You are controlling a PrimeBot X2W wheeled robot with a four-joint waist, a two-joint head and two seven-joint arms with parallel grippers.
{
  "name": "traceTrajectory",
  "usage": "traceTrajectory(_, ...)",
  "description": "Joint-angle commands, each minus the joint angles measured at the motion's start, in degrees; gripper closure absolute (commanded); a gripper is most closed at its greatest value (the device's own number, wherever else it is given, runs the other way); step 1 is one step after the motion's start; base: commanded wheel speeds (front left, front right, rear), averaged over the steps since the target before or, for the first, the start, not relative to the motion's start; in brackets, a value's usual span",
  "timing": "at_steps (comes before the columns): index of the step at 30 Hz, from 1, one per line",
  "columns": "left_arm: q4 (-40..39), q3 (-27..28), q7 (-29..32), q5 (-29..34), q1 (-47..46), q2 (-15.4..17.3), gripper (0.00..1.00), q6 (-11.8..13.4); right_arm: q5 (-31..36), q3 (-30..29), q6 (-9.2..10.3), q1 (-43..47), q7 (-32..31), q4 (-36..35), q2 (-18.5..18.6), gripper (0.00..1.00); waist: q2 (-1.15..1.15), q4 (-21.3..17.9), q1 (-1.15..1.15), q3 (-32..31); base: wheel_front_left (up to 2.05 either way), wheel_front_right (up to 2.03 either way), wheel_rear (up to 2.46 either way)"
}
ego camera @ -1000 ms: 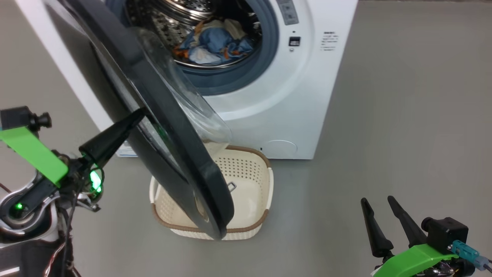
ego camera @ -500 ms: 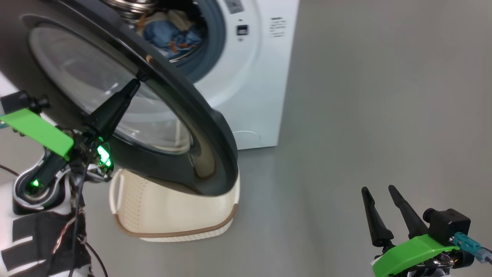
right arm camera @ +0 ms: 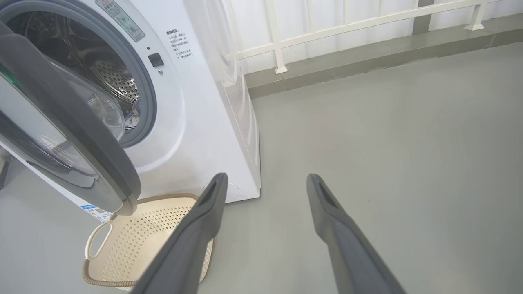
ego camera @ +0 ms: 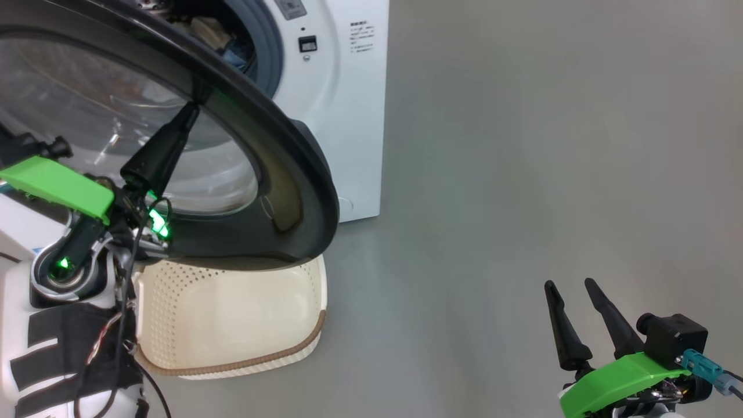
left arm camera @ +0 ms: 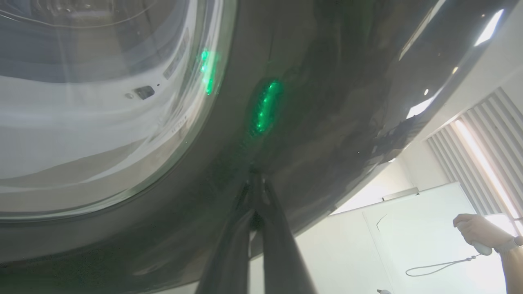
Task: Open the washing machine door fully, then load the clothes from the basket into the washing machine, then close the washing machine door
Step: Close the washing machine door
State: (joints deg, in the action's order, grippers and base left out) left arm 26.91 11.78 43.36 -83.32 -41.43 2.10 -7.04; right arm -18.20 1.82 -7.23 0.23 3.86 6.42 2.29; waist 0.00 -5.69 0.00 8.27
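The washing machine door stands partly swung across the washing machine, with its outer face and glass porthole toward me. My left gripper is shut, and its tip touches the door's glossy black ring beside the porthole; the left wrist view has the gripper on that ring. Blue and cream clothes lie in the drum behind the door's edge. The basket sits on the floor below the door, and what I see of its inside is bare. My right gripper hangs open over the floor at the lower right, holding nothing.
Grey floor stretches to the right of the machine. In the right wrist view the right gripper points at the floor beside the basket, with a white railing behind. A person's hand holds a controller at the far right.
The head view has shifted. The door has swung from edge-on toward the machine's opening, with my shut left gripper against its outer face. The right gripper has stayed open.
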Motion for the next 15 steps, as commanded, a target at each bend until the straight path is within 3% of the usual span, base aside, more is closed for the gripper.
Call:
traceTrajectory(1,-1.52,1.16,-0.62,0.52,-2.10,1.80,1.00,-0.43,-0.91,1.58,-0.25,-2.11,0.61,-1.14,0.59,0.00,0.00,-0.49,0.00,-0.05,0.00,0.00,0.00)
traceTrajectory(15,-1.62,0.24,-7.61,0.30,0.50,1.87,1.00,-0.44,-1.02,1.75,-0.25,-2.09,1.09,0.07,0.59,0.00,0.00,-1.32,0.00,-2.17,0.00,0.00,0.00)
